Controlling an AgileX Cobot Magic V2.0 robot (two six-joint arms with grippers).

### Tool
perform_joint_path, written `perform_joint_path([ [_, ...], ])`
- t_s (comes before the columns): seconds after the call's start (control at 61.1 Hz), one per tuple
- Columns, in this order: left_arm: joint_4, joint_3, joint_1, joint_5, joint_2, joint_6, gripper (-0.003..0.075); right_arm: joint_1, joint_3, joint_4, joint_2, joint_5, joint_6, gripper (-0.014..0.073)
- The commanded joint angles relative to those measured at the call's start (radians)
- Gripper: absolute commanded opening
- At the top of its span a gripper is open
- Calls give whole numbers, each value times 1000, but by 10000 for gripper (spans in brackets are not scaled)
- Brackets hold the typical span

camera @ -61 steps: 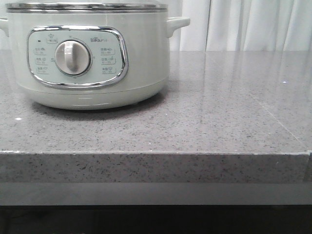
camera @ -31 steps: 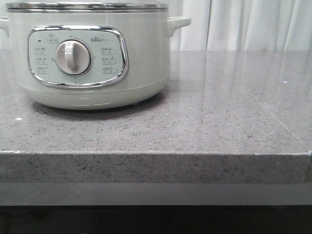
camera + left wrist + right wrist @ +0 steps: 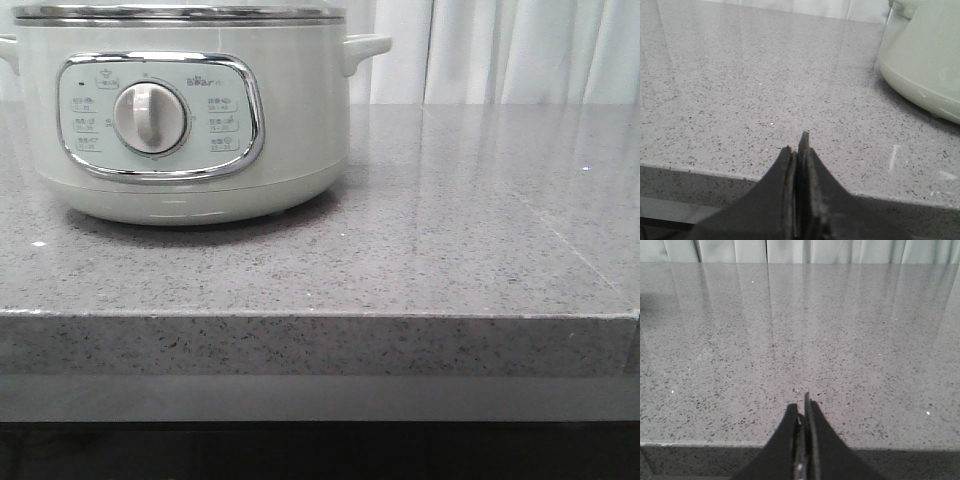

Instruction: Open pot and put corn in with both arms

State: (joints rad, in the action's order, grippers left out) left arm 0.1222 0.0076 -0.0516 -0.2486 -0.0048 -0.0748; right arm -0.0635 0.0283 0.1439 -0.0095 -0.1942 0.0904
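So, here's what you've got on your cameras:

Pot: the pale-green electric cooker (image 3: 190,120) sits on the left part of the grey speckled stone surface (image 3: 450,240) in your front view, set back from the front edge. Its steel-rimmed lid (image 3: 180,13) is on, only the rim showing at the top of the picture.

Control panel: the chrome-framed panel (image 3: 160,117) faces you, with the grey dial (image 3: 150,117) in the middle and its grip bar standing about upright.

Handle: one small side handle (image 3: 366,48) sticks out on the pot's right side, near the top.

Left claw: your left claw (image 3: 799,150) has its fingers pressed together with nothing between them. It hangs over the front edge of the surface, and the pot's lower side shows off to one side in that wrist view, well apart from the tips.

Right claw: your right claw (image 3: 802,410) is also closed up tight and holding nothing, over the front edge of a bare stretch of surface.

Corn: doesn't show in any of your three views.

Background: white curtains (image 3: 520,50) hang behind the surface.
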Motion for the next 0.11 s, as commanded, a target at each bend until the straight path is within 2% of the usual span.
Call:
perform_joint_path([
  [0.0,11,-1,0,89,-26,7,-18,-5,-3,-11,-21,75,4,-69],
  [0.098,11,-1,0,89,-26,7,-18,-5,-3,-11,-21,75,4,-69],
])
